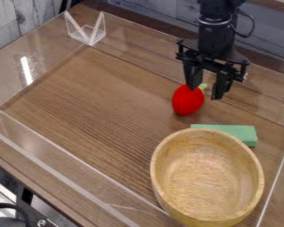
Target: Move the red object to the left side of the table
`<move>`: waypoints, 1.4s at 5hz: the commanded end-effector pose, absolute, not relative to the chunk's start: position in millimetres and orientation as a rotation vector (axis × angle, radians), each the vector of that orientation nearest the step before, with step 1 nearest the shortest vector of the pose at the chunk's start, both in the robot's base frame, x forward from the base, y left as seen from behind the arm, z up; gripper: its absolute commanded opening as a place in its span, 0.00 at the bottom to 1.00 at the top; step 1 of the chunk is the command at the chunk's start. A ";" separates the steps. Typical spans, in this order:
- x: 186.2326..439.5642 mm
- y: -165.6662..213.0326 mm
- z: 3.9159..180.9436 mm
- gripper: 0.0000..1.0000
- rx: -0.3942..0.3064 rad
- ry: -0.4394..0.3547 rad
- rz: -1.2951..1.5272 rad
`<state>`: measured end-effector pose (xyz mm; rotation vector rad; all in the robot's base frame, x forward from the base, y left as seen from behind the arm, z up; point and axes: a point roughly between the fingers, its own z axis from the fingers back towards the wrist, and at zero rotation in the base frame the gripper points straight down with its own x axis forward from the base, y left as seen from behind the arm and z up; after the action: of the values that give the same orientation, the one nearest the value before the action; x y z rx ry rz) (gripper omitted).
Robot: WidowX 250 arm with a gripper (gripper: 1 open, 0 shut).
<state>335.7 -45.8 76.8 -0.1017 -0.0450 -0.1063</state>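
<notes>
The black gripper (pixel 211 85) points straight down with its jaws spread wide and nothing between them, poised just above and slightly behind the small round bright-red toy fruit (pixel 187 99). That fruit sits on the brown wood-grain table (pixel 97 106), which is edged with low clear acrylic walls. Nearer the camera lie a flat green rectangular block (pixel 231 134) and a round light-wood bowl (pixel 209 177).

A lab-style test bench: wood-grain table (pixel 97 97) fenced by low clear acrylic walls (pixel 38 146).
</notes>
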 end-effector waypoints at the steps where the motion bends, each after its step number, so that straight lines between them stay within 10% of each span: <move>1: 348.2 -37.3 91.1 1.00 -0.103 -0.090 -0.126; 5: 357.2 -30.2 56.9 1.00 -0.108 -0.054 -0.083; 6: 358.0 -30.4 48.0 0.00 -0.108 -0.051 -0.042; 7: 351.1 -9.4 77.7 0.00 -0.109 -0.092 0.001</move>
<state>345.4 -11.4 55.8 -0.1087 -0.0222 -0.0028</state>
